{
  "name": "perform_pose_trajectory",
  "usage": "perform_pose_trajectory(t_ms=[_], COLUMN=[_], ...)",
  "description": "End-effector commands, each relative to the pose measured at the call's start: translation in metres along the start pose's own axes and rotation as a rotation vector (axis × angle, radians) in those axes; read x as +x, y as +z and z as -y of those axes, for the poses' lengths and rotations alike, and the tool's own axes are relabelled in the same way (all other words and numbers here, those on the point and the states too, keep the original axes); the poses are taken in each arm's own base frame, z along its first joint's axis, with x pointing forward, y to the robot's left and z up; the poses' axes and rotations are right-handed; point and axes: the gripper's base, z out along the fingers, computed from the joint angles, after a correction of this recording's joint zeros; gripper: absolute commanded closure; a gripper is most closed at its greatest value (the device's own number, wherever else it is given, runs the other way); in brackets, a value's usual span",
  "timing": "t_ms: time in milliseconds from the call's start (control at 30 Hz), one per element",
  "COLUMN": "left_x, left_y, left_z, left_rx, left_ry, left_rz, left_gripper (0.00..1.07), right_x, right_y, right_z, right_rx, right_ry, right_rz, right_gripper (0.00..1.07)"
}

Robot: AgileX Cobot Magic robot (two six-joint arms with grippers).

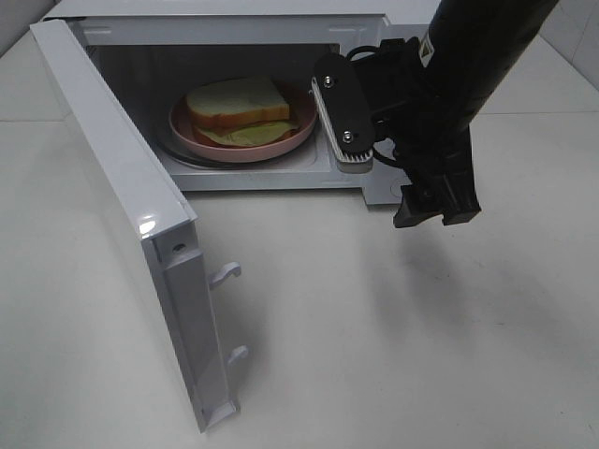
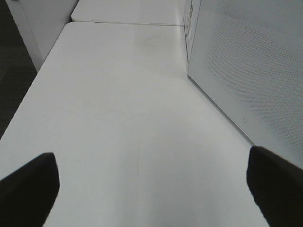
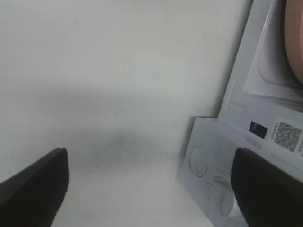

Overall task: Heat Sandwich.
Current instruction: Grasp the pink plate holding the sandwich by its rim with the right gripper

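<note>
While the microwave oven (image 1: 234, 23) stands with its door (image 1: 122, 196) swung fully out toward the lower left of the high view, the sandwich (image 1: 239, 105) lies on a round pink plate (image 1: 187, 131) inside the cavity, at upper centre of the frame. The right gripper (image 3: 149, 189) hangs just in front of the cavity's right edge, at upper right; its fingers are spread wide and hold nothing. The left gripper (image 2: 151, 189) appears only in its own wrist view, fingers likewise wide and empty, above the white table (image 2: 118, 118) beside the open door.

The sandwich looks placed, so shutting the door is probably next. Several things could go wrong. The right arm appears to sit in the door's path and would be struck if the door swung now. A hard push could slide the oven across the smooth table. A weak one could leave the latch hooks (image 1: 226, 273) unseated, so heating would not start.
</note>
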Motion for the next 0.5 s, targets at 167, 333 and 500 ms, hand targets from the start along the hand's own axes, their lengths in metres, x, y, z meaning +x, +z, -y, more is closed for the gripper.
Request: perform_pose_trajectory(t_ms=[167, 333, 500], left_x=[0.002, 0.002, 0.002], left_y=[-0.003, -0.003, -0.003], left_z=[0.001, 0.001, 0.001], left_rx=[0.005, 0.005, 0.005], left_ry=[-0.006, -0.006, -0.006], left_rz=[0.033, 0.033, 0.033], left_gripper=[0.05, 0.05, 0.05], right_x=[-0.020, -0.033, -0.040], right_y=[0.006, 0.013, 0.021], right_z=[0.011, 0.023, 0.032], right_rx=[0.029, 0.061, 0.075], right_ry=[-0.042, -0.062, -0.065], right_rz=[0.036, 0.058, 0.068], right_gripper=[0.20, 0.20, 0.21])
